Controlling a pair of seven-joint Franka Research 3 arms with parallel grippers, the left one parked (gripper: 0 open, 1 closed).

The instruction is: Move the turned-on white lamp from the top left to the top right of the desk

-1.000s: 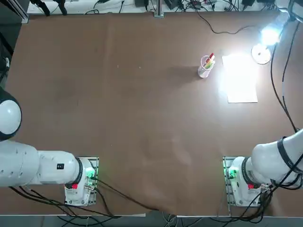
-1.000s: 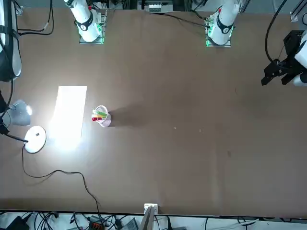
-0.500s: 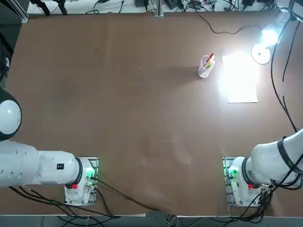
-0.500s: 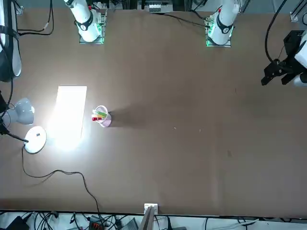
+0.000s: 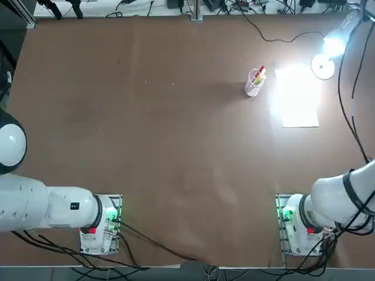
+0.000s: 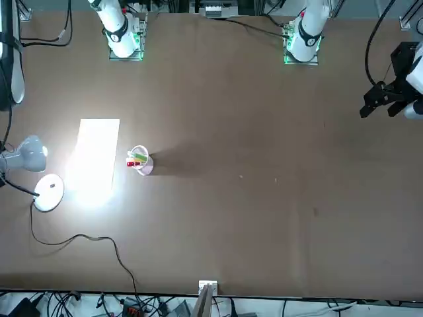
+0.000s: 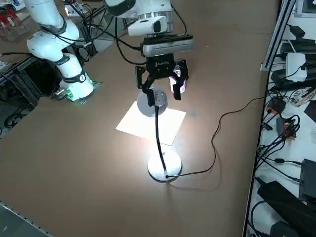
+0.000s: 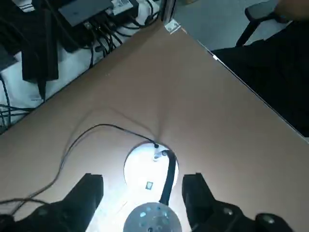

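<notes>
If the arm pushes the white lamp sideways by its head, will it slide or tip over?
The lamp would probably tip: its head sits high on a thin neck over a small disc base. Its thin cord lies slack, so it should hardly pull. The right pincer, open, hangs around the head.

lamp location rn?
Top view: the lamp stands at the desk's far right corner, beside the paper sheet; the open right claw hovers over its head.

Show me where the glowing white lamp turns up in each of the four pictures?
Top view: lamp at the upper right corner.
Front view: lamp at the left edge.
Right side view: centre, head beneath the open right claw.
Right wrist view: bottom centre, between the fingers.
Shared landmark: the white paper sheet beside its base.
</notes>
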